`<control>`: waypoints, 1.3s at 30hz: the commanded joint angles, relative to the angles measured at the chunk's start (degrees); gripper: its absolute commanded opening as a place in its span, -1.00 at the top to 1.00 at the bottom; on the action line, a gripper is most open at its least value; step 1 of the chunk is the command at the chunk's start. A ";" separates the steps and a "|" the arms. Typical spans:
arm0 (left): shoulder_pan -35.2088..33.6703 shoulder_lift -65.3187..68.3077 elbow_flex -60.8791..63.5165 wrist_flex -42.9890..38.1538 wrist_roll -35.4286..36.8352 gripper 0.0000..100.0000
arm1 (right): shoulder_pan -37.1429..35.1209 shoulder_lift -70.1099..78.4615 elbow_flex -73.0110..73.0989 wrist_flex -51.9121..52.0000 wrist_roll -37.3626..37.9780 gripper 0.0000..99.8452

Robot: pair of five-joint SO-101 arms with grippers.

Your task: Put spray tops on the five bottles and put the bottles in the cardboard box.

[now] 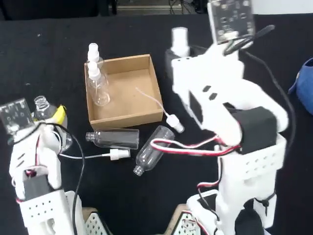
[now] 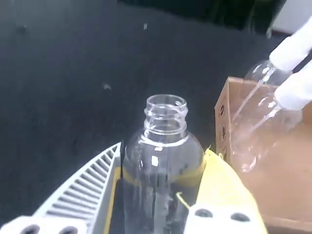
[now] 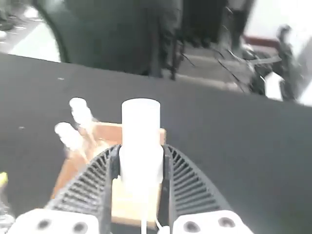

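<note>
Left wrist view: ribbed left tool (image 2: 163, 163) grips clear, round, threaded-neck bottle (image 2: 165, 127).

Overhead and both wrist cameras share the box (image 1: 127, 119).

left gripper (image 2: 163, 168) clamps bottle (image 2: 165, 122); raised right gripper (image 3: 141, 158) clamps spray top (image 3: 140, 122).

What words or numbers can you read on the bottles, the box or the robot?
No text can be read.
The bottle in the left gripper is bare clear plastic; the cardboard box is plain.
The circuit board in the high view has tiny marks, too small to read.
</note>
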State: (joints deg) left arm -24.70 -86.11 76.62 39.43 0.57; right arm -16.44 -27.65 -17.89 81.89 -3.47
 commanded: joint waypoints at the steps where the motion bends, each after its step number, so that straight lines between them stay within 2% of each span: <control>1: 0.84 -9.14 1.01 -1.23 0.26 0.93 | -6.68 -2.07 -3.38 -6.86 -0.44 0.98; 4: 4.18 -13.63 2.77 -1.23 0.18 0.93 | -8.44 -2.07 -3.47 -9.14 -0.44 0.98; 9: 13.67 -18.81 3.82 -1.32 0.18 0.93 | -8.44 -3.47 -6.11 -10.55 -0.44 0.98; 14: 20.70 -18.46 3.65 -1.41 0.18 0.93 | -8.97 -6.90 -7.69 -10.90 -1.05 0.98; 19: 28.26 -18.46 3.30 -1.41 0.18 0.93 | -11.78 -7.96 -6.55 -13.10 -7.38 0.98; 25: 37.93 -18.46 3.74 -2.11 0.18 0.93 | -12.48 -8.13 -2.42 -17.23 -8.00 0.98; 28: 40.75 -18.46 5.85 -7.12 0.44 0.93 | -12.48 -8.13 1.01 -20.13 -7.82 0.98; 32: 40.66 -18.46 10.95 -12.84 0.62 0.94 | -12.57 -8.22 6.55 -27.52 -7.56 0.98; 39: 41.19 -18.46 19.30 -27.34 0.62 0.94 | -17.14 -8.22 11.74 -35.25 -7.56 0.98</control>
State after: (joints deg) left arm 15.74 -103.96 93.49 20.53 0.57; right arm -30.33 -34.51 -6.46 51.21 -11.03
